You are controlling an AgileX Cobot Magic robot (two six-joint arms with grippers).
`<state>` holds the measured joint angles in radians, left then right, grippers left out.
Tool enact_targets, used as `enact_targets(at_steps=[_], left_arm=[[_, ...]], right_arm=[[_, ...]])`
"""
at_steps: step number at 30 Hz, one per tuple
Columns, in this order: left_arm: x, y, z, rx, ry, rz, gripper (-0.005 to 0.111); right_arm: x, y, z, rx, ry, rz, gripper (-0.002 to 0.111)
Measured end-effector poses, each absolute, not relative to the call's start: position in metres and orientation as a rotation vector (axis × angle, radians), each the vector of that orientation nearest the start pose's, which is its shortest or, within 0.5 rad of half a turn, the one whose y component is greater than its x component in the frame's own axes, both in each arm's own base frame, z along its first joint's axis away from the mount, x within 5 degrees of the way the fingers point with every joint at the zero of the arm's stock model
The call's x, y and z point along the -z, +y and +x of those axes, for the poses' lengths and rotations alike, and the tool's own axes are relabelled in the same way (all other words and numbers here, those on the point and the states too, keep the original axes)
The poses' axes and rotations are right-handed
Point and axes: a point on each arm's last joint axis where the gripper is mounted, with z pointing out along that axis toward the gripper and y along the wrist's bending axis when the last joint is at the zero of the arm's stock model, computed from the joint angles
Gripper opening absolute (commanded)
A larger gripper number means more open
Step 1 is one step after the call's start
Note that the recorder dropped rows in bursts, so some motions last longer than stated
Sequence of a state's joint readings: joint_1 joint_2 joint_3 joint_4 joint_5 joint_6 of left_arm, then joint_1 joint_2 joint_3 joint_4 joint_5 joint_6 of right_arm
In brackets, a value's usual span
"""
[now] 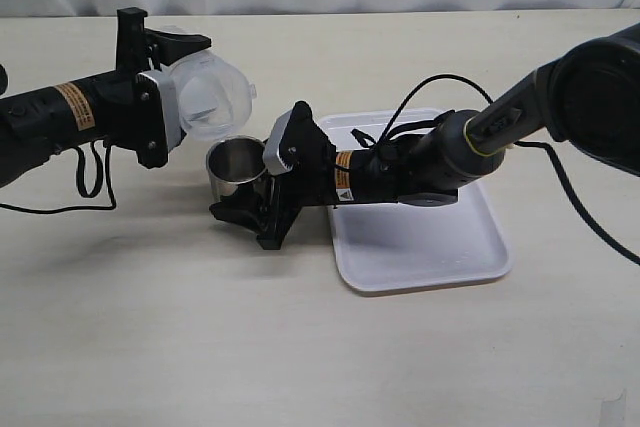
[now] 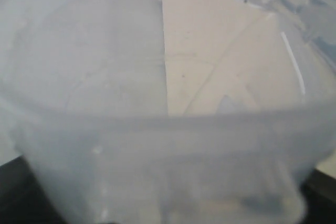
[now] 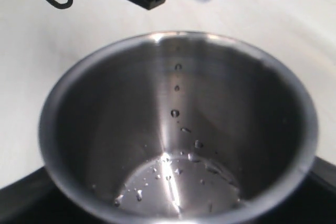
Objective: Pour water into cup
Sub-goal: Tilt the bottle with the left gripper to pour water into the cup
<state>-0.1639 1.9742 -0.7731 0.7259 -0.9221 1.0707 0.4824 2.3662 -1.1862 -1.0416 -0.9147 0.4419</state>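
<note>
The steel cup (image 1: 235, 162) stands on the table just left of the tray. My right gripper (image 1: 250, 187) is shut on the cup from the right. In the right wrist view the cup (image 3: 105, 129) fills the frame; water (image 3: 175, 113) shows only as droplets on its inner wall and a thin glint on its bottom. My left gripper (image 1: 185, 72) is shut on a translucent plastic container (image 1: 212, 97), held tilted with its mouth just above the cup's far-left rim. The container (image 2: 157, 140) fills the left wrist view and the jaws show at both lower corners.
A white tray (image 1: 430, 247) lies right of the cup, under my right arm. Black cables loop over the tray's far edge (image 1: 400, 122) and hang below my left arm (image 1: 95, 172). Bare beige table lies all around.
</note>
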Motion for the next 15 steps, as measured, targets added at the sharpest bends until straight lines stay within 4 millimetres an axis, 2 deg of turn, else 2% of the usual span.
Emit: enact_targets(at_steps=[15], left_arm=[[-0.1268, -0.1045, 0.3371, -0.474, 0.871, 1.667, 0.0]], right_arm=[[-0.0479, 0.2506, 0.3445, -0.852, 1.621, -1.234, 0.004]])
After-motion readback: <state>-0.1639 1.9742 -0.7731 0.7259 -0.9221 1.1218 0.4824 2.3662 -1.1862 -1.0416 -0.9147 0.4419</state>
